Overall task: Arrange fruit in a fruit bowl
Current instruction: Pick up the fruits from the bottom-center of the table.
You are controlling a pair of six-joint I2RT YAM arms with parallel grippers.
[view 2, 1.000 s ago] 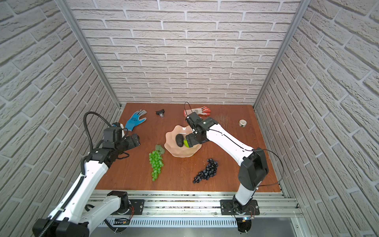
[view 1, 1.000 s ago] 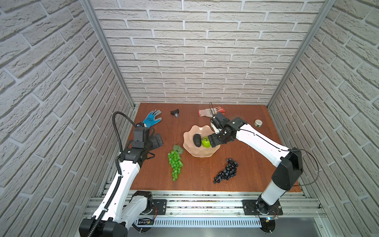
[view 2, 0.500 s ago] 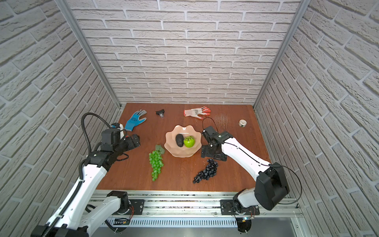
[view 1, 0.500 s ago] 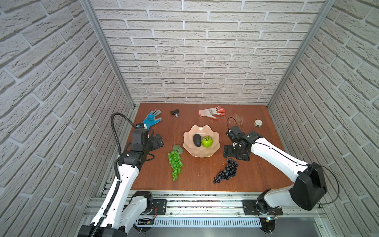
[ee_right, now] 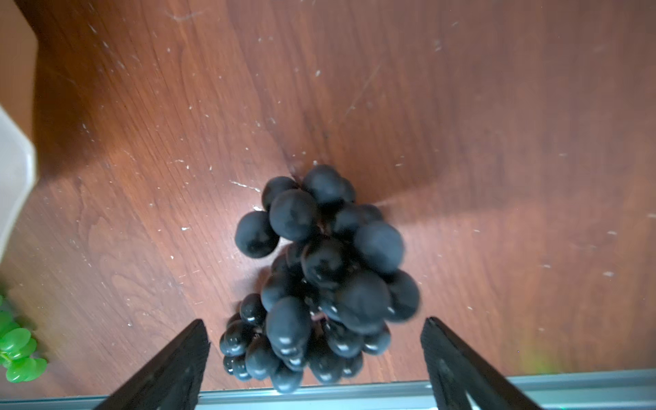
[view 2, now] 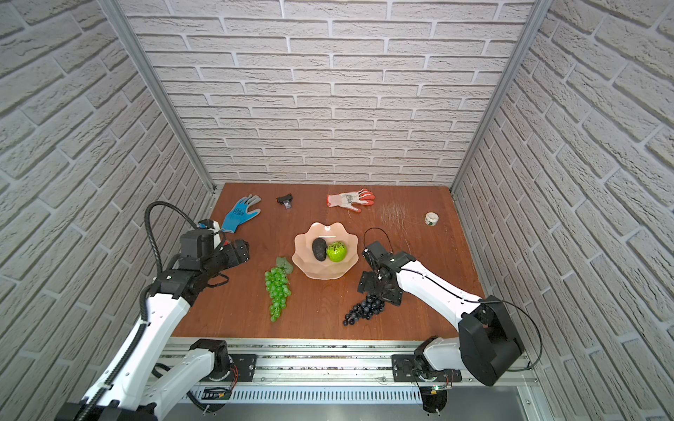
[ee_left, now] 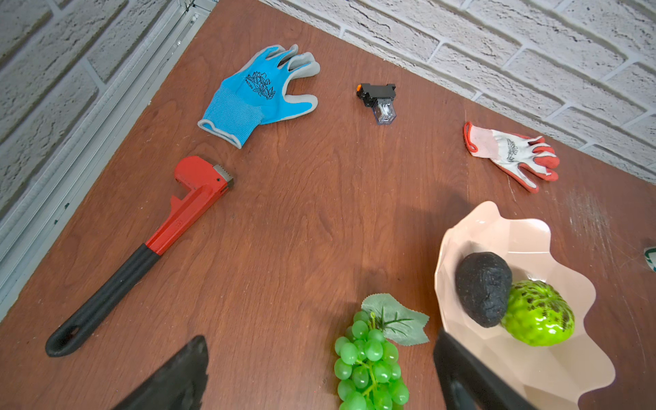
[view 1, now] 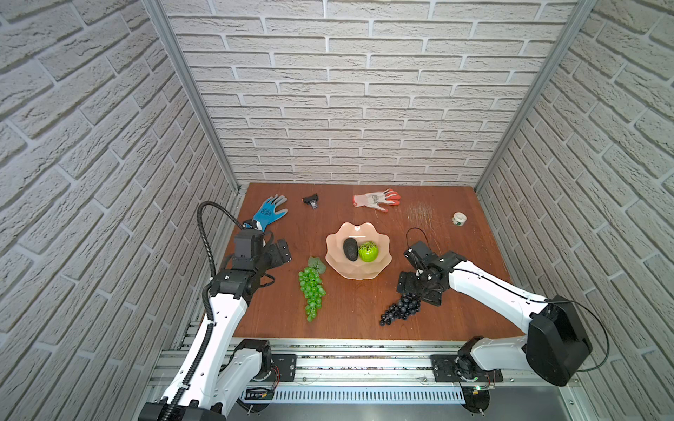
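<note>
– Dark grape bunch (view 1: 399, 310), that looks to be the next one. It lies on the tabletop (view 1: 474, 251) at about five o'clock from the fruit bowl (view 1: 359, 274), apart from the rim, with its thin end trailing toward the front.

– Where's the right claw (view 1: 418, 291)?

– Right over the fat end of it, jaws spread wide, one on each side of the berries, gripping nothing. Whether the tips touch the fruit I can't tell, because the wrist view is smeared.

– How would it handle, do you reckon?

– Plastic, so light, I'd say. But it's a floppy thing: smooth round berries on thin stems, likely to roll out of a pinch and dangle once lifted. I'd close across the thick top, where the berries crowd round the stalk, not on the tail.

– And the arm?

– Stretched low from its base at the front, forearm slanting in from the claw's four o'clock. The wrist is bent down so the claw points almost straight at the tabletop.

– The rest?

– The avocado (view 1: 350, 249) and the green round fruit (view 1: 367, 251) sit side by side in the bowl, touching. The green grape bunch (view 1: 312, 289) lies at eight o'clock from the bowl, its leaf just beside the rim. The left claw (view 1: 281, 251) hangs at nine o'clock above the tabletop, jaws wide apart and empty, elbow bent, aimed across toward the bowl.
</note>
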